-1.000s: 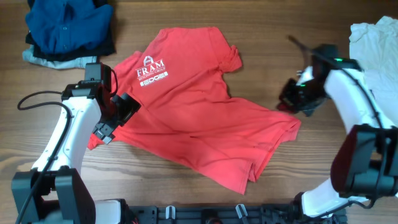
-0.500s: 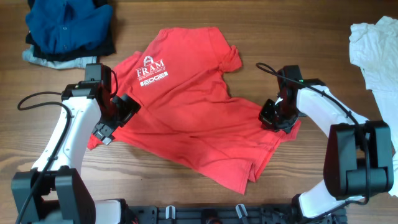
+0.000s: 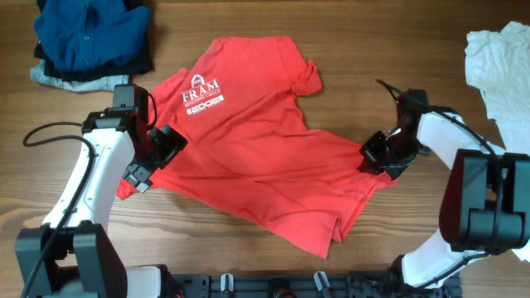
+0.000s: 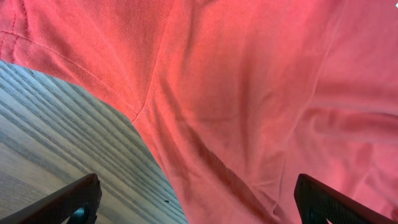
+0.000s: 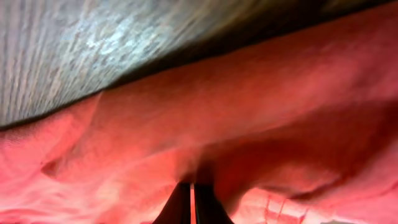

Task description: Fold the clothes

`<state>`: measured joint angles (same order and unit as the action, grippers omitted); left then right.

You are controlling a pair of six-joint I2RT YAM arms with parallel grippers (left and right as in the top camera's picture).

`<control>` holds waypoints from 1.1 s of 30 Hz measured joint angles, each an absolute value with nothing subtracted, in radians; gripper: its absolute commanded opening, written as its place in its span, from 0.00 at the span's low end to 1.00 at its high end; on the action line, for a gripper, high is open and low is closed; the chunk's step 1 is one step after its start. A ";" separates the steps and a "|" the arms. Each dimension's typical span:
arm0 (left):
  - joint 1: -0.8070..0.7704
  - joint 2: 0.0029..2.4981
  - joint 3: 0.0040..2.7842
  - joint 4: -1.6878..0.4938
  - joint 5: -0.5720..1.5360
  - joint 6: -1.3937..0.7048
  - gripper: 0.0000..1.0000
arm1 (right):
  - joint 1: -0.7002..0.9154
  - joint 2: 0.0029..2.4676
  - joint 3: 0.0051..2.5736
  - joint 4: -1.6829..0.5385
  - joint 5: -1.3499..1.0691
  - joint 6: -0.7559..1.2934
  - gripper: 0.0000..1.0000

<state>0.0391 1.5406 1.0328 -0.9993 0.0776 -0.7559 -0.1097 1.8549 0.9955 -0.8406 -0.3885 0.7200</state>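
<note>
The red T-shirt [image 3: 265,141] lies spread and rumpled on the wooden table, white lettering [image 3: 203,95] facing up at its upper left. My left gripper [image 3: 157,153] hovers over the shirt's left edge; in the left wrist view its fingers are wide open [image 4: 199,202] above red cloth [image 4: 249,93] and bare table. My right gripper [image 3: 377,157] is at the shirt's right hem. In the right wrist view its fingers [image 5: 193,202] are shut on a fold of the red fabric [image 5: 249,124].
A pile of blue and dark clothes [image 3: 91,37] sits at the back left. A white garment [image 3: 501,66] lies at the back right edge. Bare wooden table [image 3: 389,50] lies between them and along the front.
My right gripper came in from the right onto the shirt's right hem, closed on the cloth and has shifted slightly back to the right with it. The left arm has not moved.
</note>
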 measured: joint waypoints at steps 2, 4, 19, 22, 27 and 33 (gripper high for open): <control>0.039 1.541 1.033 -0.999 0.077 -0.756 1.00 | -0.169 1.882 1.023 -0.852 -0.438 0.722 0.04; 0.039 1.541 1.033 -0.997 0.078 -0.756 1.00 | -0.229 1.904 1.072 -0.839 -0.422 0.722 0.04; 0.049 1.541 1.033 -1.010 0.045 -0.735 1.00 | -0.358 1.975 1.982 -1.432 -0.242 0.595 0.22; 0.124 1.541 1.032 -1.028 0.020 -0.711 1.00 | -0.289 1.952 1.985 -1.549 -0.342 0.452 0.65; 0.271 1.547 0.996 -0.974 0.079 -0.500 1.00 | 0.027 1.930 1.985 -1.605 -0.425 0.257 0.66; 0.274 1.648 0.987 -0.939 0.112 -0.379 0.95 | 0.245 1.915 1.985 -1.606 -0.358 0.280 0.64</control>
<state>0.2741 1.6482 0.9867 -0.9394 0.1116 -0.3790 0.2447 1.9148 1.9846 -1.6062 -0.3584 0.2798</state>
